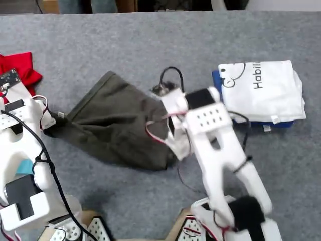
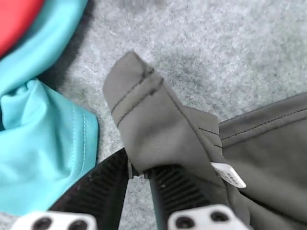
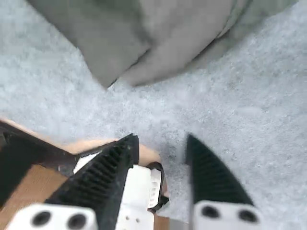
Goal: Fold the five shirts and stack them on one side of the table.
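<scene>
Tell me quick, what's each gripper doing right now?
Left gripper: shut on the olive shirt.
Right gripper: open, holding nothing.

The blue shirt (image 1: 216, 85) — mostly hidden under the white shirt (image 1: 266, 93).

A grey, felt-like covering is lying over the whole counter (image 1: 125, 40). Even light is falling on it and is making only soft shadows. Behind the far edge a dark strip of the room is showing. A piece of brown wooden furniture (image 1: 50, 5) is standing at one end of this strip, and a white surface (image 1: 286, 4) is showing at the other. Along the near edge a light brown board (image 3: 29, 189) is lying.
</scene>
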